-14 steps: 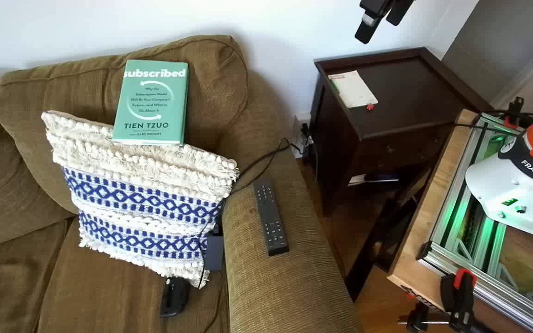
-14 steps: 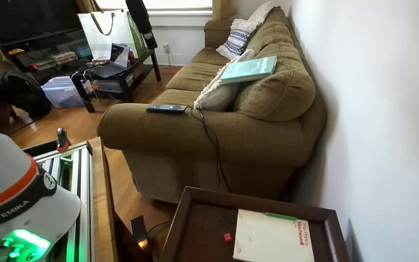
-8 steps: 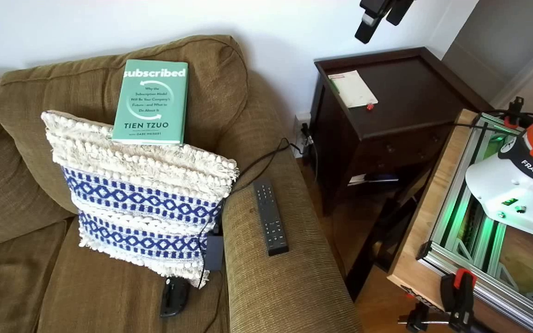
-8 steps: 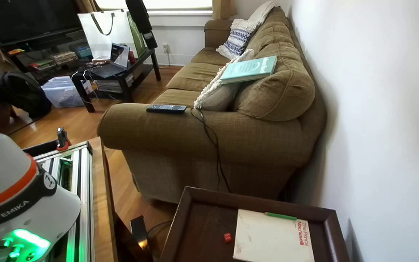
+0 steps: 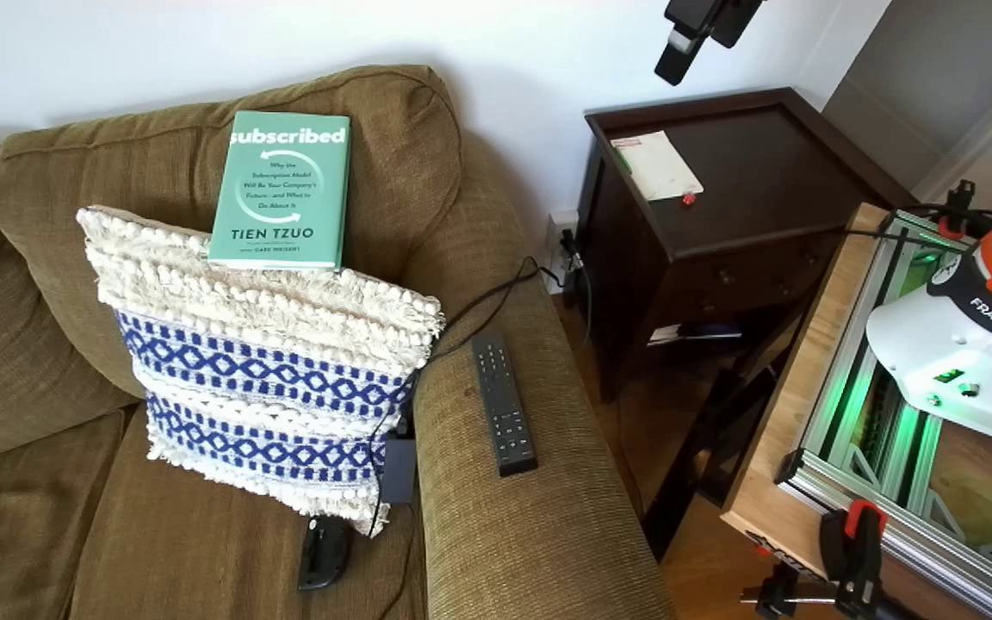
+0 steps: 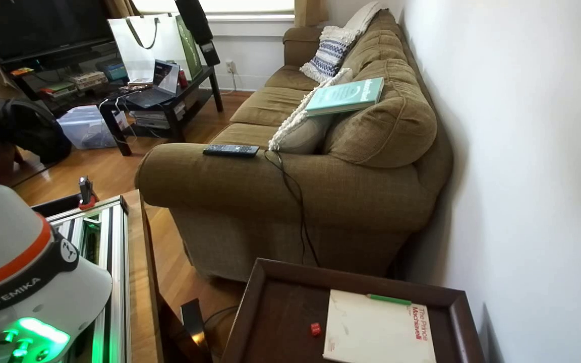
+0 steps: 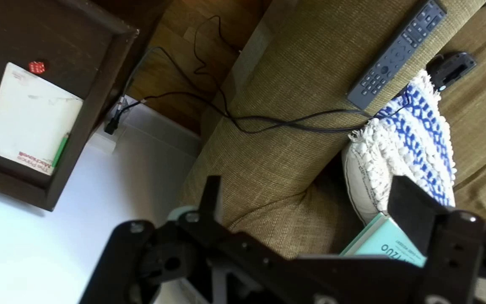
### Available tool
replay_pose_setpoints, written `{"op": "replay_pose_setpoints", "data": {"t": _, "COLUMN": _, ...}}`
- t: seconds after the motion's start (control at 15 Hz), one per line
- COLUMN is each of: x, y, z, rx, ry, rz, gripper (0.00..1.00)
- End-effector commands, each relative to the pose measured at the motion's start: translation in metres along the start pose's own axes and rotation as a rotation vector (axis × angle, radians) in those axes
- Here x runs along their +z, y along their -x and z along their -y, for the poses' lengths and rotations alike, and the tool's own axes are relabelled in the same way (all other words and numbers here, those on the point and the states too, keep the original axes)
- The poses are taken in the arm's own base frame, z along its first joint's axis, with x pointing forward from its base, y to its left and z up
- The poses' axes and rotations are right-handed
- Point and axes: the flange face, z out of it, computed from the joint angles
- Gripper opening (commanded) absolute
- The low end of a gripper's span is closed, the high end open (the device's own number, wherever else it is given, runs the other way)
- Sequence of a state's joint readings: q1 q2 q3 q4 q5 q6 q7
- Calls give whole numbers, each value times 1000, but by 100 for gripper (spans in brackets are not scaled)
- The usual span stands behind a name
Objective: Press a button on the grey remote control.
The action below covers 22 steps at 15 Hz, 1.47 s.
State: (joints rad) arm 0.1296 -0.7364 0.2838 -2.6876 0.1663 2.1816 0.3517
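Closest in the wrist view is the gripper [image 7: 308, 192], its two fingers [image 7: 411, 211] spread wide apart. The green hardcover "Subscribed" [image 7: 388, 247] comes next, partly hidden by the finger at the right of that view and resting across the top of a fringed throw pillow [image 7: 407, 139]. Past the fingertips, black power cords [image 7: 283, 123] cross the sofa arm [image 7: 268, 169]. Beyond the cords the grey remote control [image 7: 397, 55] lies flat on that sofa arm, buttons up, well apart from the jaws; it is out ahead of the fingertips, toward the side of the right-of-view finger rather than centred between the two.

In an exterior view, the Panda arm's white base [image 5: 965, 357] stands on an aluminium frame [image 5: 918, 534]. Farther back the gripper hangs in from the top edge, seen against the wall [image 5: 548, 86] above the dark wood side table [image 5: 771, 172], fingers slanting down toward that view's left; the links between are out of frame.
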Motion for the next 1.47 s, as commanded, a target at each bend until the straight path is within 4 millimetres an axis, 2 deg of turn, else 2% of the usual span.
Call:
{"op": "replay_pose_setpoints", "data": {"t": 0.0, "x": 14, "y": 0, "z": 47, "rx": -149, "ry": -65, "rz": -8, "gripper": 100}}
{"op": "replay_pose_setpoints", "data": {"t": 0.27, "x": 41, "y": 5, "z": 89, "rx": -324, "ry": -144, "rz": -23, "gripper": 100}}
{"op": "replay_pose_setpoints", "data": {"t": 0.6, "x": 84, "y": 18, "z": 121, "rx": -559, "ry": -247, "rz": 22, "gripper": 100}}
{"op": "replay_pose_setpoints", "data": {"t": 0.8, "x": 104, "y": 23, "z": 134, "rx": -691, "ry": -261, "rz": 9, "gripper": 100}}
{"op": "replay_pose_setpoints", "data": {"t": 1.07, "x": 120, "y": 28, "z": 158, "rx": -810, "ry": -276, "rz": -49, "gripper": 100}}
{"op": "replay_pose_setpoints", "data": {"t": 1.4, "x": 154, "y": 30, "z": 170, "rx": -838, "ry": -229, "rz": -35, "gripper": 100}}
